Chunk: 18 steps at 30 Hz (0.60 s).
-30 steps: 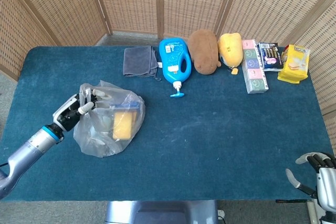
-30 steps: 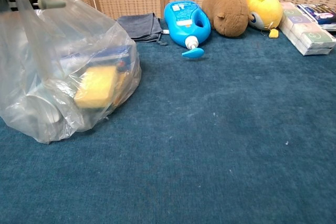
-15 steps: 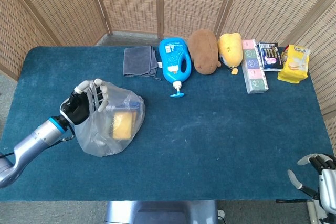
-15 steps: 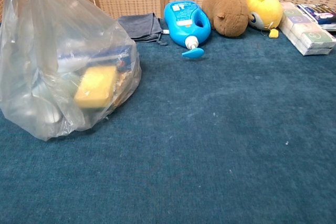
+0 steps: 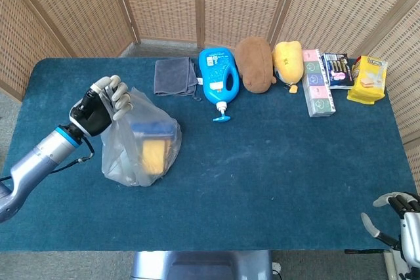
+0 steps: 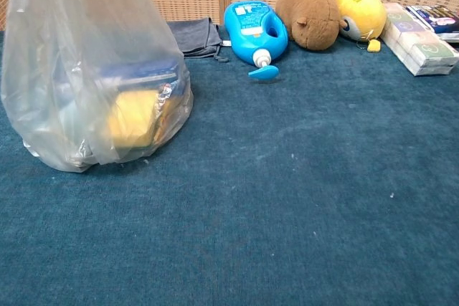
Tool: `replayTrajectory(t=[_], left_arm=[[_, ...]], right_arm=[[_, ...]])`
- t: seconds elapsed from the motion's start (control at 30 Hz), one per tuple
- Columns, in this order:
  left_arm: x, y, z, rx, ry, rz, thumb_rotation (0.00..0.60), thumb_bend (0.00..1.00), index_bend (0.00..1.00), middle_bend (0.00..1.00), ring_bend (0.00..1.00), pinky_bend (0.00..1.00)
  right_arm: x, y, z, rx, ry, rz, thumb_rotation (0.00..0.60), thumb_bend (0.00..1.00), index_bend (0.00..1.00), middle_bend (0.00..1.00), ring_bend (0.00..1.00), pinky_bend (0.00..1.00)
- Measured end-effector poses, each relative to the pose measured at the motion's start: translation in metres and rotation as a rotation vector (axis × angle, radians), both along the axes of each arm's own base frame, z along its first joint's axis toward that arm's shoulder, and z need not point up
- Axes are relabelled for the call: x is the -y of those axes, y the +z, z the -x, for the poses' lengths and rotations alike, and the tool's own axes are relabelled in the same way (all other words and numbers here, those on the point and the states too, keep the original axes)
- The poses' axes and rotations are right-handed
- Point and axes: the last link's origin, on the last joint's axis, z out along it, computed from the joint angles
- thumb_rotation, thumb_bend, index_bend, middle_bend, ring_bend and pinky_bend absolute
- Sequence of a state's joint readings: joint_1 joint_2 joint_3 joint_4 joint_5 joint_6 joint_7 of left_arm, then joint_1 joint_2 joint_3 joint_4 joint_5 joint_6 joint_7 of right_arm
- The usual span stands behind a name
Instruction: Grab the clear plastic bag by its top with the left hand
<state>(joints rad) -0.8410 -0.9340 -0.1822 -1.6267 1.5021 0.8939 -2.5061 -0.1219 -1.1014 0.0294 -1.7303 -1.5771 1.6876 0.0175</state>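
Note:
The clear plastic bag [image 5: 141, 147] stands on the blue table at the left, pulled up tall, with a yellow sponge [image 5: 153, 155] and a blue item inside. My left hand [image 5: 100, 105] grips the bag's gathered top at its upper left, fingers curled round the plastic. In the chest view the clear plastic bag [image 6: 93, 69] fills the left side and its top runs out of the frame, so the hand is hidden there. At the bottom right corner of the head view my right hand [image 5: 397, 216] hangs off the table edge with fingers apart, holding nothing.
Along the far edge lie a grey cloth [image 5: 175, 75], a blue detergent bottle [image 5: 218, 77], a brown plush [image 5: 254, 62], a yellow plush [image 5: 287, 61], a tissue pack [image 5: 317, 82], a dark packet [image 5: 338, 70] and a yellow packet [image 5: 368, 79]. Wicker screens stand behind the table.
My left hand has closed on the bag's top and risen up and away from me. The bag has been drawn from a slumped heap into a tall upright shape.

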Motion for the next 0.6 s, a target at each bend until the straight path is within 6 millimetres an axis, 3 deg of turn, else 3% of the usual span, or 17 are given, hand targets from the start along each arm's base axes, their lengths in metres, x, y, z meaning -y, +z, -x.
replayTrajectory(t=[0.23, 0.6], left_arm=[[-0.01, 0.031, -0.034, 0.021, -0.025, -0.066, 0.376, 0.48, 0.61, 0.69, 0.7, 0.79], [-0.021, 0.053, -0.066, 0.025, -0.039, -0.11, 0.378, 0.53, 0.61, 0.69, 0.7, 0.79]], right_arm=[[0.0, -0.002, 0.002, 0.015, 0.005, 0.0, 0.14, 0.32, 0.48, 0.44, 0.31, 0.21], [-0.001, -0.001, 0.006, 0.026, 0.003, 0.011, 0.141, 0.32, 0.48, 0.44, 0.31, 0.21]])
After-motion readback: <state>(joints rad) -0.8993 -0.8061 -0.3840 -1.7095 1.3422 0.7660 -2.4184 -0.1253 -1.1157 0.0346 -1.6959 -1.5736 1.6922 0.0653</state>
